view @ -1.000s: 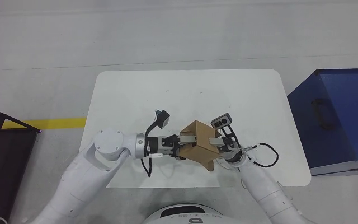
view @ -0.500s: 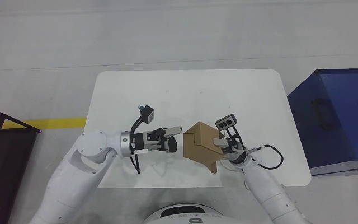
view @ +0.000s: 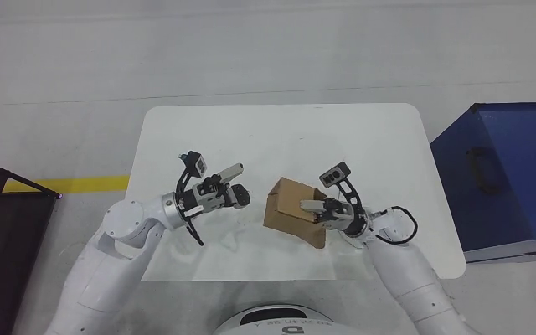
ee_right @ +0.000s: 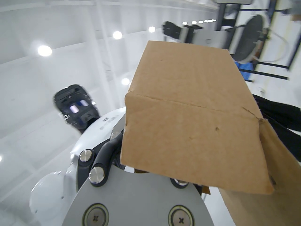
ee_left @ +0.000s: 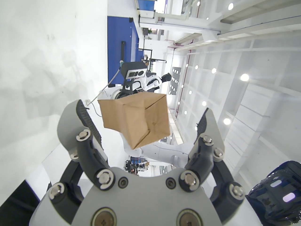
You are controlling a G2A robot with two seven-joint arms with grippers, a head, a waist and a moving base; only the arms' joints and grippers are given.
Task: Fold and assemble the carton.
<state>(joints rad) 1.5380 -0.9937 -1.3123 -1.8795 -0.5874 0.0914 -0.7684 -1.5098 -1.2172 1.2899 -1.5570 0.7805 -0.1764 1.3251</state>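
Left claw (view: pixel 240 194): drawn back since a second ago, when it was at the side of the carton (view: pixel 293 211). Now well apart from it, fingers spread, nothing between them.
Carton: brown and box-shaped. It has turned since the earlier frame, so its corner no longer points away from the robot. It sits tilted over the near middle of the tabletop (view: pixel 251 134); cannot tell whether it touches.
Right claw (view: pixel 321 210): clamped on the carton's right side, one finger lying over the top face.
Tabletop: white, rounded corners.
Blue case (view: pixel 494 176): on the floor beyond the tabletop's right edge.
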